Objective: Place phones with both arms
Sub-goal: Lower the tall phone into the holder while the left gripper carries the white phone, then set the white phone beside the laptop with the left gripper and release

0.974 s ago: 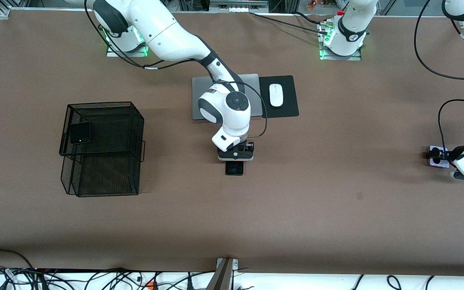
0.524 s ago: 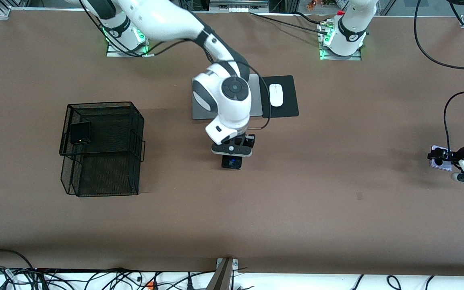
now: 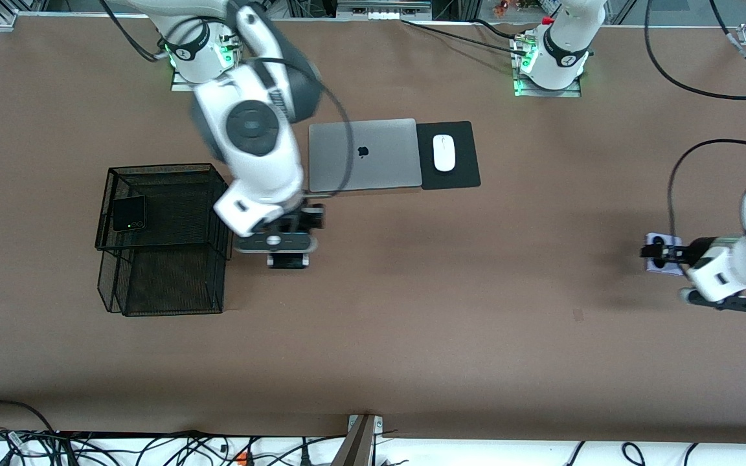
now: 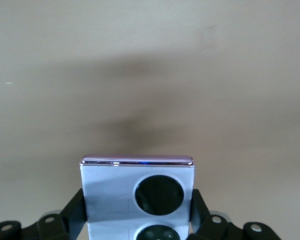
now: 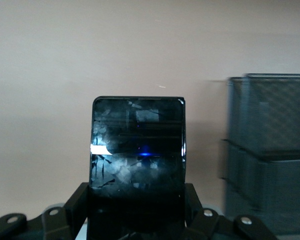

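Note:
My right gripper (image 3: pixel 287 254) is shut on the long slim black phone (image 3: pixel 287 261), which it holds in the air over the bare table beside the black mesh basket (image 3: pixel 164 169). In the right wrist view the phone (image 5: pixel 138 145) stands up between the fingers (image 5: pixel 76 202). My left gripper (image 3: pixel 666 252) is shut on the lilac-white phone (image 3: pixel 664 260) over the table at the left arm's end. In the left wrist view the phone (image 4: pixel 138 192) shows its two round black lenses. The squarish black folded phone (image 3: pixel 129 213) lies on the basket's upper tier.
A closed silver laptop (image 3: pixel 363 155) lies near the table's middle, with a white mouse (image 3: pixel 443 153) on a black pad (image 3: pixel 448 155) beside it. The mesh basket also shows in the right wrist view (image 5: pixel 270 155). Cables run along the table edge nearest the camera.
My right arm has lifted the slim black phone off the table and carried it toward the mesh basket. My left arm has carried the lilac-white phone a little toward the table's middle.

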